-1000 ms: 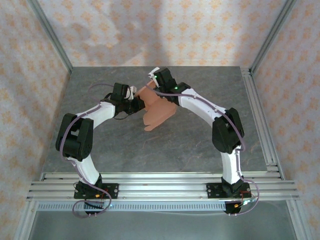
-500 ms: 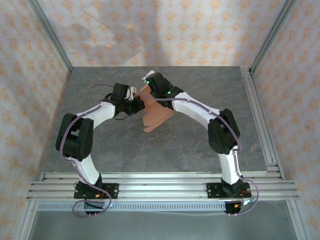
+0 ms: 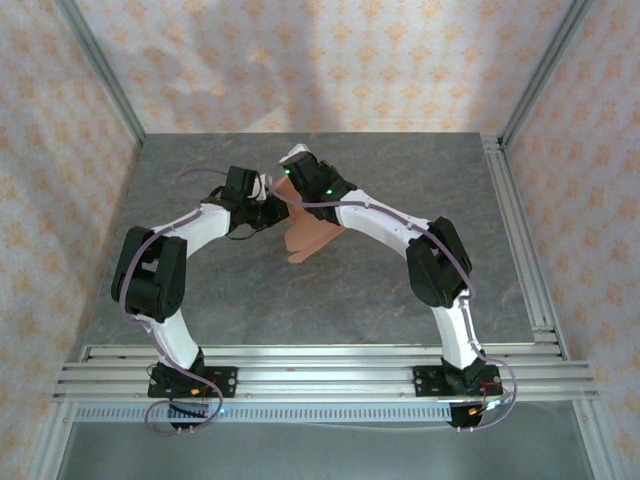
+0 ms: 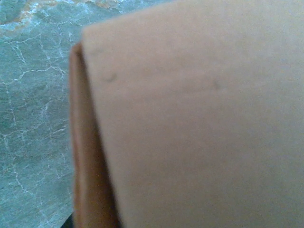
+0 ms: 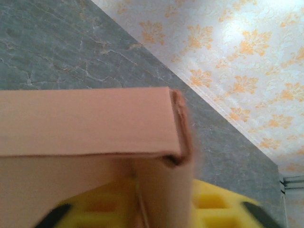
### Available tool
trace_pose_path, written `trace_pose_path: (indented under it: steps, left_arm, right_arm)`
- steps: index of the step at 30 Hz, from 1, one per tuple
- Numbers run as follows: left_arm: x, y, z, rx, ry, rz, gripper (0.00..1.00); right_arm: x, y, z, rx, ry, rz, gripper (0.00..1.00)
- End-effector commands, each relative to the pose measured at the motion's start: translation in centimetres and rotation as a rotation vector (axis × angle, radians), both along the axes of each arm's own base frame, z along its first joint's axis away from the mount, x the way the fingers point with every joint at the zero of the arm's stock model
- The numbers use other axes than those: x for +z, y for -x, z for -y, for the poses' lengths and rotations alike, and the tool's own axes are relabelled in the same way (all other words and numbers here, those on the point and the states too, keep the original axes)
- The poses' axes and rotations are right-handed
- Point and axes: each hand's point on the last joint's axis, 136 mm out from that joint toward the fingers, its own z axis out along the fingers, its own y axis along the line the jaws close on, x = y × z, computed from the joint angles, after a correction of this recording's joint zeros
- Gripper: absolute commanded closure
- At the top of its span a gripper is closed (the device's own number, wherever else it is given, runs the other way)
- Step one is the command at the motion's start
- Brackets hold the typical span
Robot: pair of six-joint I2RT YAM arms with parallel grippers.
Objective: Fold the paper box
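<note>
Meeting at the salmon-pink thin card paper box (image 3: 312, 238), the left hand (image 3: 266, 204) reaches its left side and the right hand (image 3: 290, 180) its far edge above the grey marbled bench (image 3: 420, 190). Whether either grips cannot be told. The left wrist view shows a blurred card face and one side wall. The right wrist view shows a folded corner above yellow fingers (image 5: 213, 209).

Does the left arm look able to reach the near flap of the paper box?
Probably yes: the paper box's near flap lies close beside the left gripper, though whether that already grips the box cannot be told.
</note>
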Motion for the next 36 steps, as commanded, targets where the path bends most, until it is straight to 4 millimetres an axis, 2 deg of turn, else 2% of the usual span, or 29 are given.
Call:
trace_pose_path:
  steps: [1,7,12,18,20,27,30,32,36]
  left_arm:
    - [2.7,-0.6,0.9,-0.046,0.025,0.077,1.0]
    - [2.5,-0.6,0.8,-0.044,0.021,0.073,1.0]
    - [2.5,-0.6,0.9,-0.044,0.021,0.074,1.0]
    - [2.5,-0.5,0.8,-0.045,0.018,0.073,1.0]
    - [2.6,-0.5,0.7,-0.045,0.015,0.074,1.0]
    - [2.7,-0.5,0.9,-0.053,0.024,0.076,1.0]
    - [2.9,-0.6,1.1,-0.059,0.031,0.082,1.0]
    - [3.2,-0.6,1.2,-0.062,0.035,0.088,1.0]
    - [3.2,-0.5,1.3,-0.086,0.028,0.101,1.0]
  right_arm:
    - [3.3,1.6,-1.1,0.057,-0.128,-0.014,0.61]
    - [5.4,2.8,-0.6,0.076,-0.219,-0.023,0.42]
    - [6.3,3.7,-0.3,0.101,-0.305,-0.062,0.34]
    - [6.2,4.4,0.4,0.121,-0.313,-0.097,0.32]
    - [6.3,5.0,0.7,0.151,-0.399,-0.145,0.31]
    - [8.8,7.3,1.9,0.304,-0.665,-0.229,0.26]
    - [9.2,6.4,3.7,0.29,-0.788,-0.247,0.27]
    - [8.8,5.4,4.8,0.276,-0.857,-0.273,0.33]
    - [7.7,4.5,4.8,0.331,-0.888,-0.349,0.39]
